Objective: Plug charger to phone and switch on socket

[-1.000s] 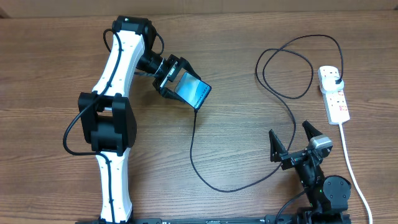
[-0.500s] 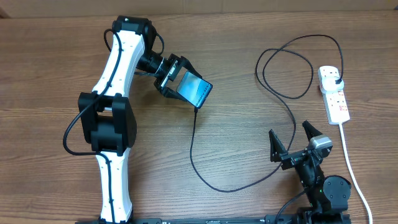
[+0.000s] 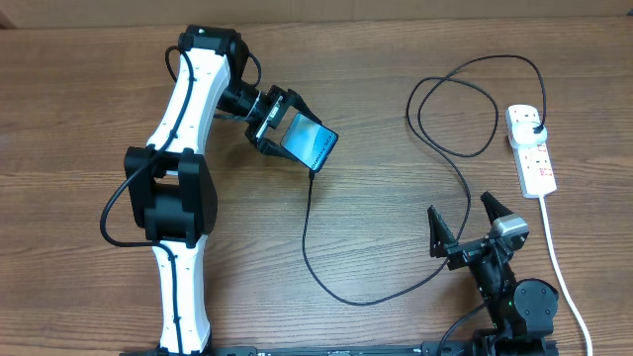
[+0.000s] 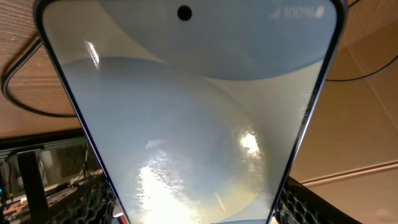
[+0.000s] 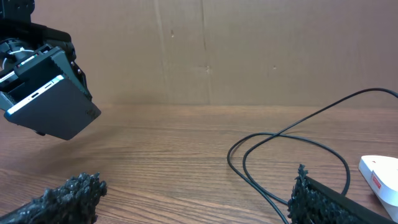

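My left gripper (image 3: pixel 274 127) is shut on the phone (image 3: pixel 309 143) and holds it tilted above the table; its light-blue screen fills the left wrist view (image 4: pixel 193 118). The black charger cable (image 3: pixel 326 282) hangs from the phone's lower end, loops across the table and ends in a white plug (image 3: pixel 534 125) seated in the white socket strip (image 3: pixel 530 150) at the right. My right gripper (image 3: pixel 463 225) is open and empty near the front edge, beside the cable (image 5: pixel 273 177). The phone also shows in the right wrist view (image 5: pixel 53 109), held up at the left.
The strip's thick white cord (image 3: pixel 559 267) runs down the right side toward the front edge, past my right arm's base. A cardboard wall (image 5: pixel 217 50) stands along the far side of the table. A corner of the strip (image 5: pixel 380 175) lies right of my right gripper.
My left gripper has shifted the phone very slightly to the right and settled. The right arm has not moved.
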You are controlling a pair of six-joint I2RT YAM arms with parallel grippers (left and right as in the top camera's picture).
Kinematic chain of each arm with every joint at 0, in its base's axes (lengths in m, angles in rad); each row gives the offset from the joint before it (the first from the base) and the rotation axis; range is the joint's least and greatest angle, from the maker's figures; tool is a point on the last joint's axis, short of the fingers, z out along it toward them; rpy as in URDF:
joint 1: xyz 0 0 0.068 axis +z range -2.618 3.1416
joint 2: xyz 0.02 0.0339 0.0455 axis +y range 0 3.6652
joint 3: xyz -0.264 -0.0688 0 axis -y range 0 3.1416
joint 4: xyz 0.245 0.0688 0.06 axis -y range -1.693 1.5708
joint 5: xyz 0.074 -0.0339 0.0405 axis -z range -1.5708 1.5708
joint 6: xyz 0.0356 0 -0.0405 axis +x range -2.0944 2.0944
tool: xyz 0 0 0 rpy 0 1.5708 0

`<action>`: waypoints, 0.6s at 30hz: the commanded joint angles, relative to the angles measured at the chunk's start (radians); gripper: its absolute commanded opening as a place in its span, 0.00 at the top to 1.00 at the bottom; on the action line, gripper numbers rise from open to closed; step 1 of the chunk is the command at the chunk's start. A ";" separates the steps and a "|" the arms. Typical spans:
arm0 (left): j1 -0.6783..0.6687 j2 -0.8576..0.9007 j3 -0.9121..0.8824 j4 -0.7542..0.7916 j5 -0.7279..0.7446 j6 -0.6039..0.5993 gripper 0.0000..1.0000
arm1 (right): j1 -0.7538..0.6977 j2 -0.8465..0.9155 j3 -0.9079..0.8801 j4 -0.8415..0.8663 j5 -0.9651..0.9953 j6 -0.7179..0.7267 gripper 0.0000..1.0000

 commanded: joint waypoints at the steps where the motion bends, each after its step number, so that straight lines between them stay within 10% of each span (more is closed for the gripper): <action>1: -0.007 0.001 0.026 -0.007 0.051 -0.014 0.43 | 0.005 -0.008 -0.011 0.006 0.011 0.007 0.00; 18: -0.007 0.001 0.027 -0.007 0.060 -0.060 0.44 | 0.005 -0.008 -0.011 0.006 0.011 0.007 0.00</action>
